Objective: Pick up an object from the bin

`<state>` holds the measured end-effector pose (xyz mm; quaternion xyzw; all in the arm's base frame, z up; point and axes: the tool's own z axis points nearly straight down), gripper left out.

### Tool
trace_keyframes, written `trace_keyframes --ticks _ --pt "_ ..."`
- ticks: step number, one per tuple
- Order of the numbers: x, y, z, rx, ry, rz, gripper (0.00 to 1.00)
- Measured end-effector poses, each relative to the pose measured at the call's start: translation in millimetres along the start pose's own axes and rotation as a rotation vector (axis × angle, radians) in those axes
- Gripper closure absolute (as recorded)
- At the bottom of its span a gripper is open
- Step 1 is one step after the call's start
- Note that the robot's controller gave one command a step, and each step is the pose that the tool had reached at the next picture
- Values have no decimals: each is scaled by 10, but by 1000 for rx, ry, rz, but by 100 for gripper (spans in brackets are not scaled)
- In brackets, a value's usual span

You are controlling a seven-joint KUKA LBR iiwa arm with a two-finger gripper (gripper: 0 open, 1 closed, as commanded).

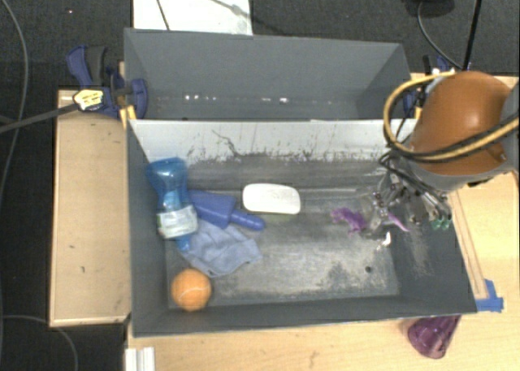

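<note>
– Judging where this could go sour, I'd start at the gripper (383, 227) itself: it is low on the right side of the bin (268, 77), close to the sloped right wall. A small purple thing (348, 217) lies just to its left on the floor. It looks slight and ragged, so in my view a closing grip set a little off could nudge it aside instead of catching it.

– And the wall?

– That's the second worry. With so little room on that side, a grab aimed further right might scrape metal and come up with nothing. The cables under the orange cover (459, 122) also hang near the rim, though I can't say they touch it.

– How wide is the pincer?

– I cannot tell. The metal parts there bunch together and a few purple flecks show among them, but whether that is the purple thing caught in the grip or only lying behind it is not clear. So I won't claim it holds anything.

– What else is in reach?

– Nothing close. A white oval piece (271, 199), like a bar of soap, rests near the middle toward the back wall. Further left there is a heap: a blue bottle (169, 191) lying on its side, a blue-violet piece (219, 209) against it, and a crumpled pale-blue cloth (219, 249) below them. An orange ball (192, 289) sits in the front left corner, well apart from the gripper.

– So the likely candidate?

– The purple scrap, by nearness alone.
</note>
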<state>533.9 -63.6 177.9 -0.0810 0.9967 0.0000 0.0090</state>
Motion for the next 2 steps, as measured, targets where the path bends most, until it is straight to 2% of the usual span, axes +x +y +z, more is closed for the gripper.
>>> trace_keyframes --ticks 1,2 --pt "0 0 0 0 0 1 100" --pt "-24 -75 -365 -1 2 -20 100"
